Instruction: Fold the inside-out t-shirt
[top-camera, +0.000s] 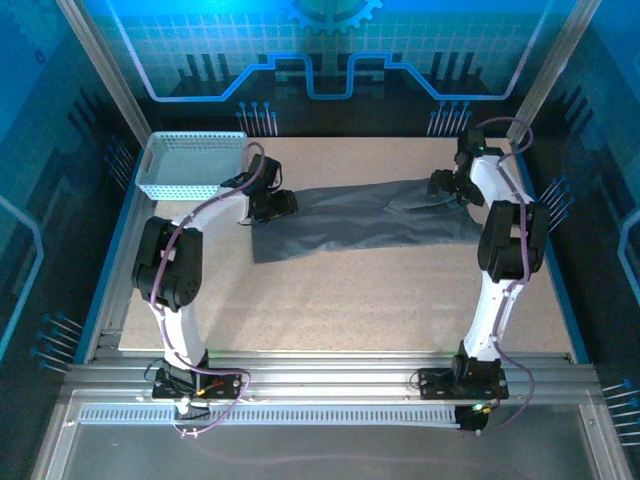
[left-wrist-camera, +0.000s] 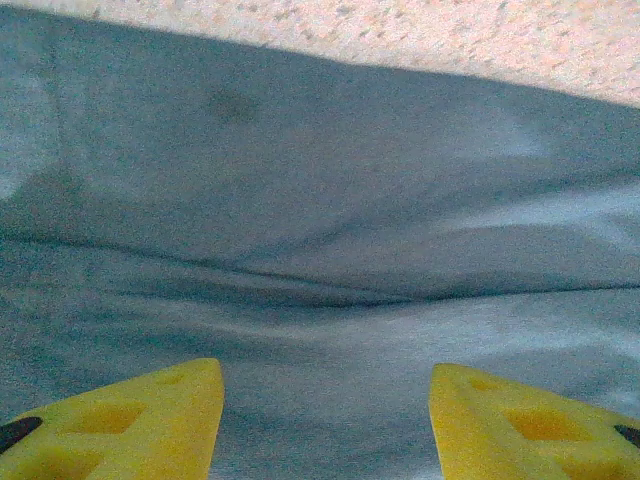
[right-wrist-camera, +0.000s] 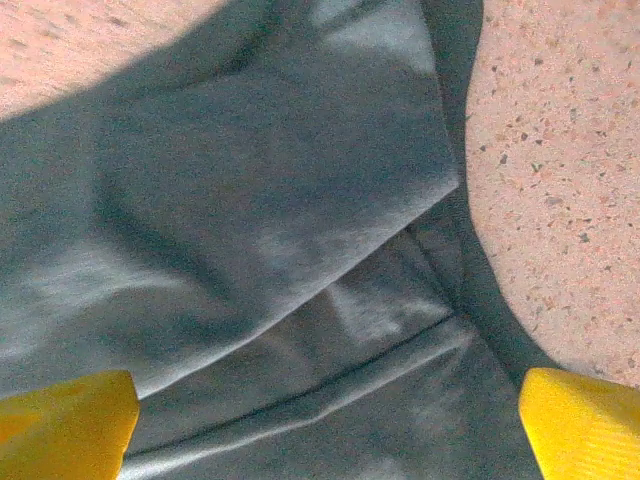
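The dark grey inside-out t-shirt (top-camera: 350, 220) lies flat in a long band across the middle of the table. My left gripper (top-camera: 272, 203) is at its left end and my right gripper (top-camera: 445, 185) at its right end. In the left wrist view the yellow fingers (left-wrist-camera: 150, 420) stand apart over smooth, lightly wrinkled cloth (left-wrist-camera: 320, 180), with nothing between them. In the right wrist view the gripper (right-wrist-camera: 325, 385) is open wide above a folded layer and a hem of the shirt (right-wrist-camera: 250, 180). Bare table shows past the cloth's right edge.
A light blue mesh basket (top-camera: 190, 165) stands at the back left corner, just behind my left arm. The speckled tabletop (top-camera: 360, 300) is bare in front of the shirt. Metal frame posts (top-camera: 105, 70) border the back of the work area.
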